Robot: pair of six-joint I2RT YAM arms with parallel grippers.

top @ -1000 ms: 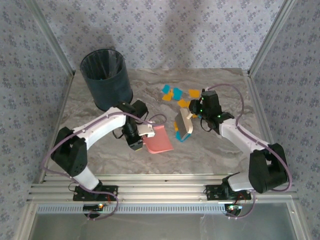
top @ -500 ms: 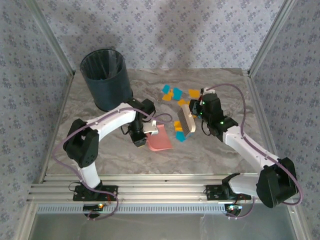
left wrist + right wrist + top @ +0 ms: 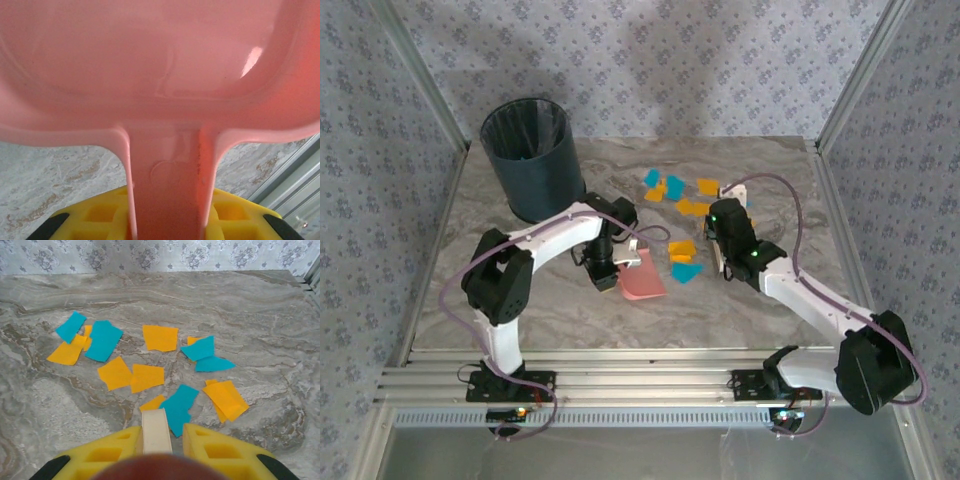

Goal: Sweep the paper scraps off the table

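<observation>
Surface: one big rectangular slab (image 3: 720,320), smooth grey-beige marbled stone pattern, aluminium rails along its edges.
Arms: two, white and black. The left arm (image 3: 535,240) curls in from the lower left and the right arm (image 3: 810,295) from the lower right, their wrists near each other at the centre of the top view.
Bin: one dark round bin (image 3: 532,160), open-topped, standing upright in the upper left of the top view.
Dustpan: one, glossy pink plastic (image 3: 642,283), a shallow scoop with a straight flat handle, sitting dead centre of the top view.
Left fingers: two yellow moulded pads (image 3: 90,215), clamped on the dustpan's handle, one either side.
Right fingers: two yellow pads (image 3: 105,450), pinched tight on a cream handle (image 3: 156,430), one flat pale strip at the bottom centre of the right wrist view.
Paper scraps: flat angular bits (image 3: 160,337) all lying on the surface. I count five teal and at least eight orange in the right wrist view, spread beyond the right fingers. The nearest orange and teal pieces lie just past the cream handle's tip. In the top view two overlapping orange scraps and one teal scrap sit just right of the dustpan, with the rest clustered further up the frame.
</observation>
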